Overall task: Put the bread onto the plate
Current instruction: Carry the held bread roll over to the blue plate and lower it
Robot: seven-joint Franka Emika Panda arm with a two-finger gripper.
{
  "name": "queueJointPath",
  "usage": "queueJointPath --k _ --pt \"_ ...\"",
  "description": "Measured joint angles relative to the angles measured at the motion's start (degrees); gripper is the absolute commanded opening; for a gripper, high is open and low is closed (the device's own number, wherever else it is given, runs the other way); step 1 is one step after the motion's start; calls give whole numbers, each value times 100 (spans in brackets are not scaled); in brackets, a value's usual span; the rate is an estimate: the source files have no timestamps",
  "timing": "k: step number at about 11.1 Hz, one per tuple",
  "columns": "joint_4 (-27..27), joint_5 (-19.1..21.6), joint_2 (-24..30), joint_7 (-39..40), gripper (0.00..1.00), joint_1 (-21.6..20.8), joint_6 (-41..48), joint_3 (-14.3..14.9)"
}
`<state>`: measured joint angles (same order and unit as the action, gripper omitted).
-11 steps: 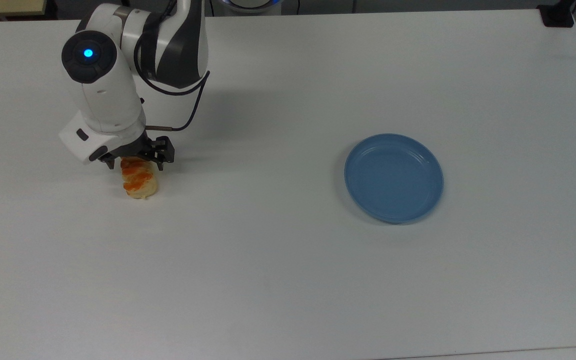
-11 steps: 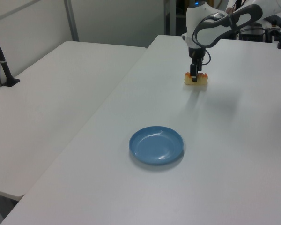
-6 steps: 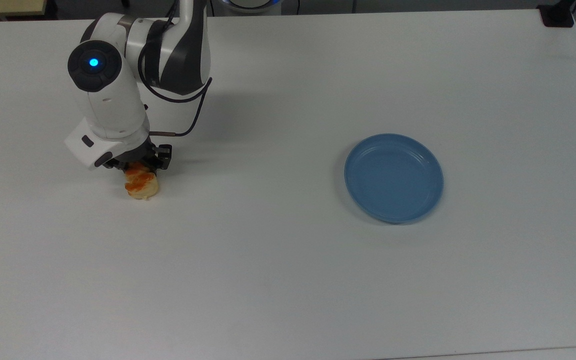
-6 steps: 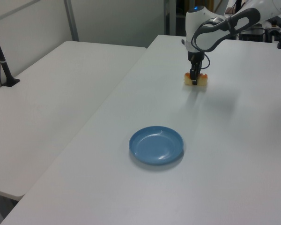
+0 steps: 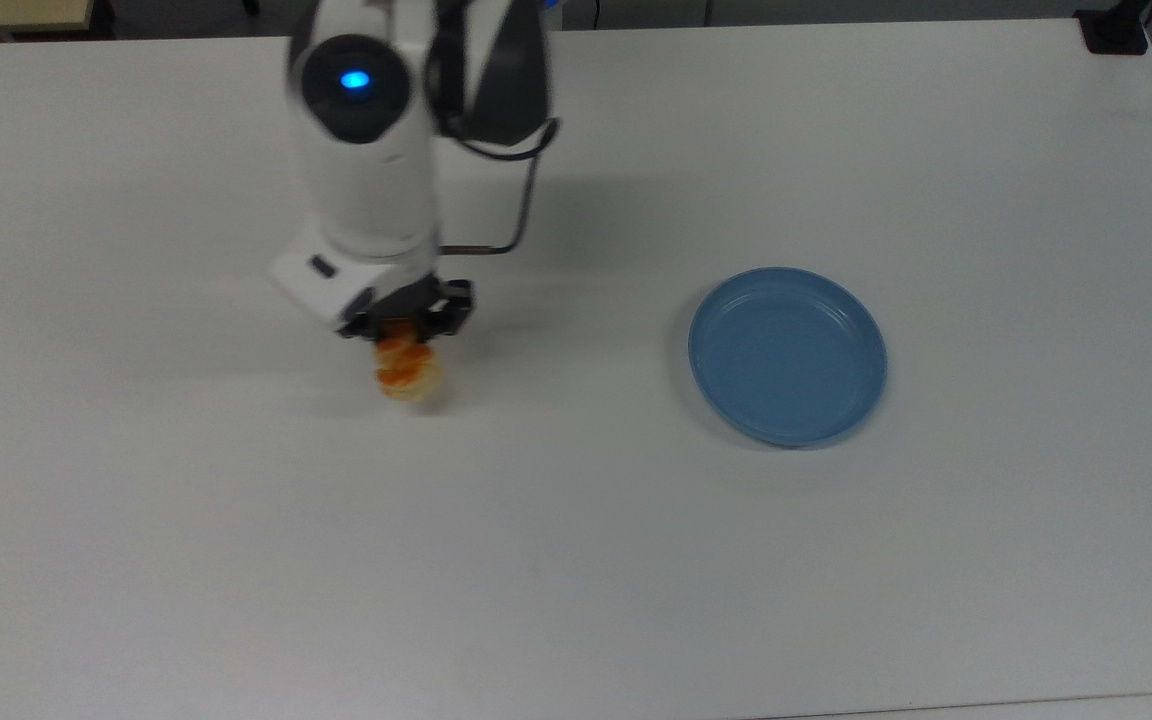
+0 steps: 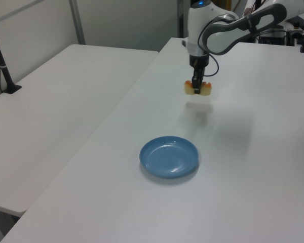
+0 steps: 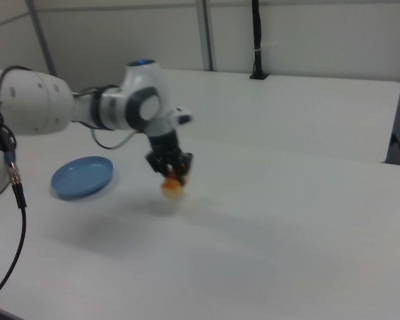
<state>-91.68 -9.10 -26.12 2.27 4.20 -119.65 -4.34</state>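
Note:
My gripper [image 5: 406, 335] [image 6: 196, 90] [image 7: 173, 172] is shut on the bread [image 5: 408, 372] [image 6: 204, 89] [image 7: 173, 187], a pale-tan roll with orange-brown bumps. In the left view and the right view the roll hangs above the white table with its shadow below it. The blue plate [image 5: 787, 354] [image 6: 169, 156] [image 7: 82, 177] lies bare on the table, well off to the top view's right of the roll. In the left view the plate is nearer the camera than the bread; in the right view it is to the roll's left.
The white table [image 5: 576, 560] spreads wide around plate and arm. A second white table [image 6: 55, 101] stands beside it on the left view's left. A black post [image 6: 1, 61] is clamped at that table's edge, and the same black post [image 7: 257, 40] rises at the back of the right view.
The gripper has lifted the bread off the table and carried it to the top view's right, toward the plate. The plate has not moved.

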Motion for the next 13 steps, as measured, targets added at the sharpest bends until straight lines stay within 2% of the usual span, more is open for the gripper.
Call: queueJointPath --k 3,7,9,11,13 --pt "84 3 147 -1145 41 -986 24 -14" --pt "95 2 83 -2771 43 -1971 -196 -16" --pt "95 2 -109 -3339 46 -2289 -803 -14" --pt "98 2 -311 -3504 48 -2460 -1060 -12" --pt "102 2 -416 -3633 72 -2614 -1073 -11"
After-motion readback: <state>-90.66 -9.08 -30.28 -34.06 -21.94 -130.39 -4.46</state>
